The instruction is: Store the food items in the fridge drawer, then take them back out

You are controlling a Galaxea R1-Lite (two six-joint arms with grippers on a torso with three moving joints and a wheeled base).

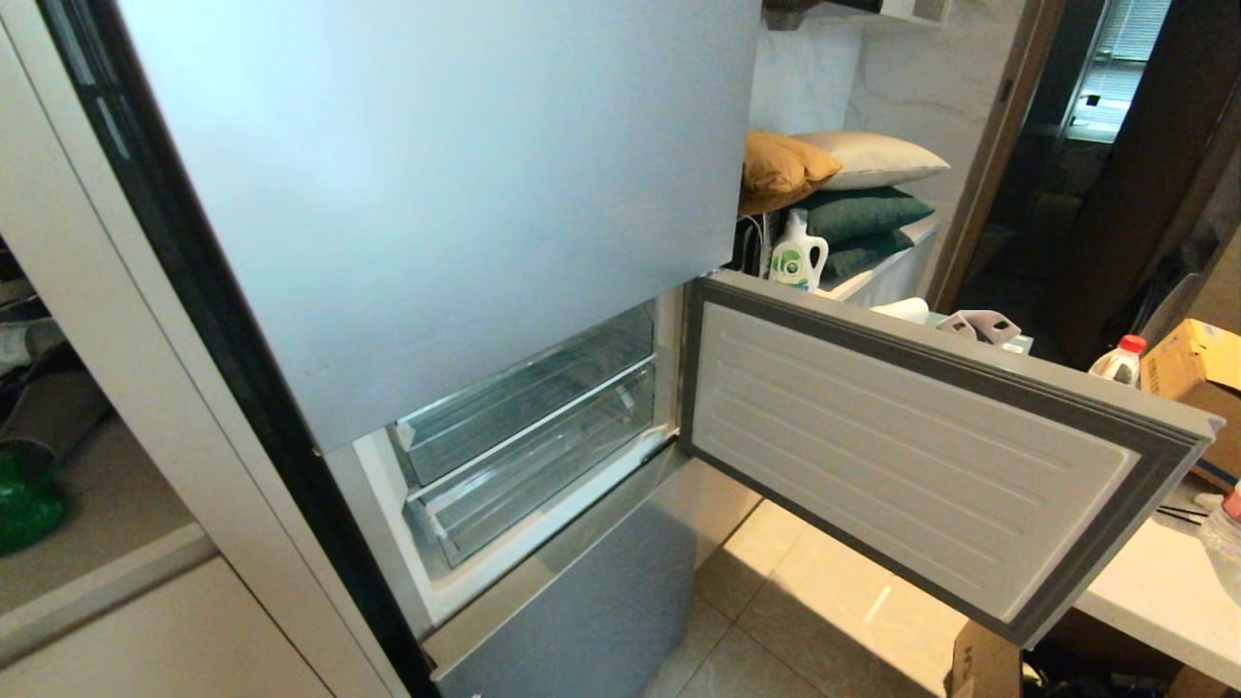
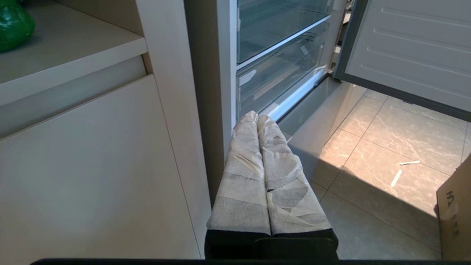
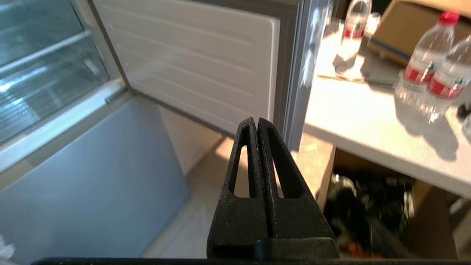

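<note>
The fridge's middle front [image 1: 911,456] stands swung open to the right, its white ribbed inner side facing me. Behind it sit two clear, empty fridge drawers [image 1: 533,427], also seen in the left wrist view [image 2: 279,70]. A glossy green food item [image 1: 24,504] rests on the cabinet shelf left of the fridge [image 2: 14,24]. My left gripper [image 2: 257,115], wrapped in white tape, is shut and empty, low beside the cabinet and the fridge's left side. My black right gripper [image 3: 256,119] is shut and empty, near the open front's free edge [image 3: 294,73]. Neither gripper shows in the head view.
The tall top door [image 1: 436,194] and the lowest front [image 1: 582,601] are closed. A white table [image 3: 368,121] at right carries water bottles [image 3: 423,62] and a cardboard box [image 1: 1197,373]. Another box [image 2: 456,213] stands on the tiled floor. Pillows [image 1: 853,184] and a detergent bottle [image 1: 797,254] lie behind.
</note>
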